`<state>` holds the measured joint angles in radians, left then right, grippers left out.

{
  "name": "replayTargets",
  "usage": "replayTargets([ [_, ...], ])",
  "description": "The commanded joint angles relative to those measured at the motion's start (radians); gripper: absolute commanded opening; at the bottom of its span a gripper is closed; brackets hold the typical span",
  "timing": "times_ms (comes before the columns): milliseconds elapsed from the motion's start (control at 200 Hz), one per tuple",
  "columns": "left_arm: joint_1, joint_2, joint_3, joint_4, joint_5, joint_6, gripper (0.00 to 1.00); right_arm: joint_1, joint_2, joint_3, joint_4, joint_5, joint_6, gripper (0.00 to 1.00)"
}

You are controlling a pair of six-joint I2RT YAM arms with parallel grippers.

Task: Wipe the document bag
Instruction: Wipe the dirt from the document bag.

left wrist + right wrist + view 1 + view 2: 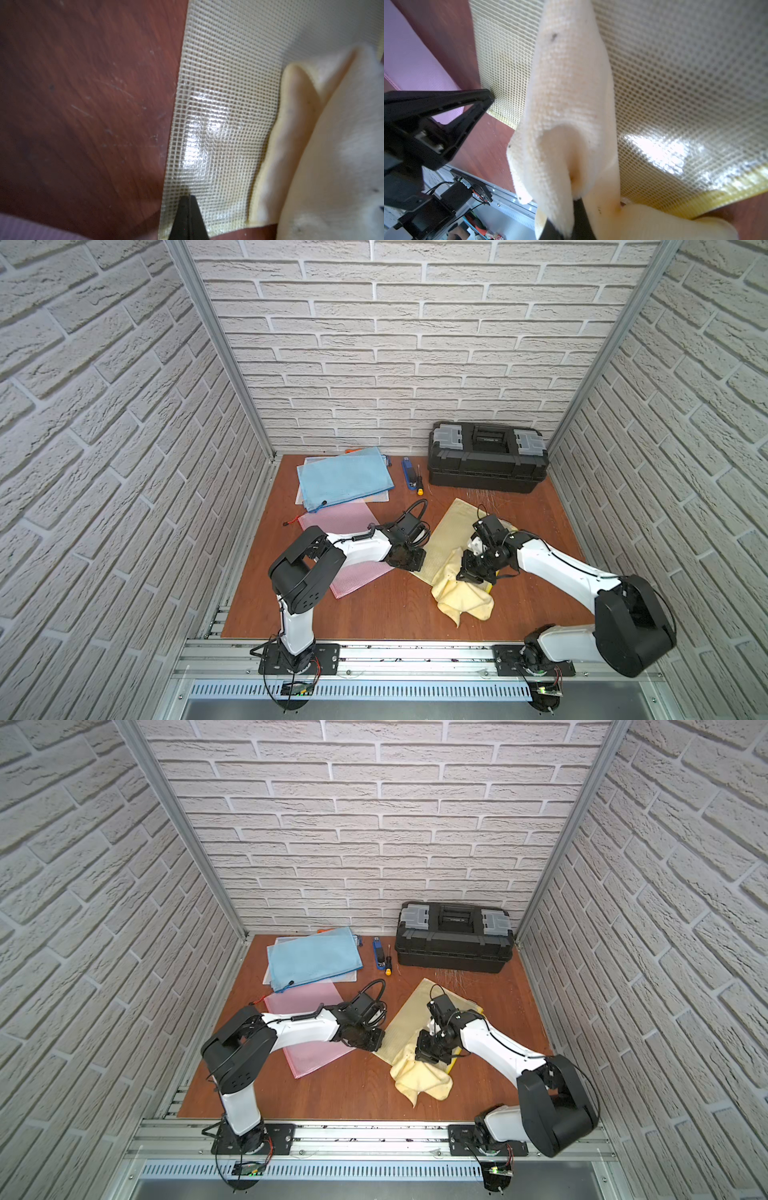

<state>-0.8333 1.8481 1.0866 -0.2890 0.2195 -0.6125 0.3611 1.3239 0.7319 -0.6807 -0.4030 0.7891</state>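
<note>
Back left: blue bag (pixel 345 477) is stacked on other bags; those are mostly covered, only edges are seen. Pink bag (pixel 338 520) is laid flat in front of the stack, its middle hidden under the left arm. Blue tool (pixel 408 472) and screwdriver (pixel 419 483) are seen at the back, too small for detail.

Left gripper (pixel 189 199): closed, nothing held, tips pressed down on yellow bag (pixel 451 526) just inside its edge. In both top views the tips are covered by the gripper's own body.

Yellow bag is laid flat mid-table, angled, between the two arms. Its near end is buried under cloth (pixel 463 599) and the right wrist; a near corner is seen in the right wrist view. Glare patches are seen on the mesh; wet or dirty can't be told.

Cloth is bunched, partly on the yellow bag, partly spilled onto table (pixel 374 614) toward the front.

Right gripper (pixel 576 205): clamped on a fold of cloth. Fingers are almost fully wrapped by it, only a dark sliver is seen.

Toolbox (pixel 486 458): lid down, set in the back right corner against the wall.
</note>
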Motion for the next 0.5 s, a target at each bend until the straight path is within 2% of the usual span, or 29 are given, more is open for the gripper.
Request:
replayTargets([
  [0,0.002,0.031,0.012,-0.032,0.002,0.019,0.00,-0.024,-0.043,-0.010,0.042,0.061,0.079,0.02],
  [120,0.003,0.031,0.013,-0.036,0.002,0.021,0.00,-0.117,0.014,0.086,-0.034,0.120,-0.023,0.02],
  [340,0.002,0.002,-0.010,-0.036,-0.020,0.012,0.00,-0.396,0.286,0.243,-0.029,-0.028,-0.197,0.02],
  [495,0.002,-0.003,-0.014,-0.041,-0.023,0.014,0.00,-0.523,0.425,0.386,-0.033,0.017,-0.245,0.02],
])
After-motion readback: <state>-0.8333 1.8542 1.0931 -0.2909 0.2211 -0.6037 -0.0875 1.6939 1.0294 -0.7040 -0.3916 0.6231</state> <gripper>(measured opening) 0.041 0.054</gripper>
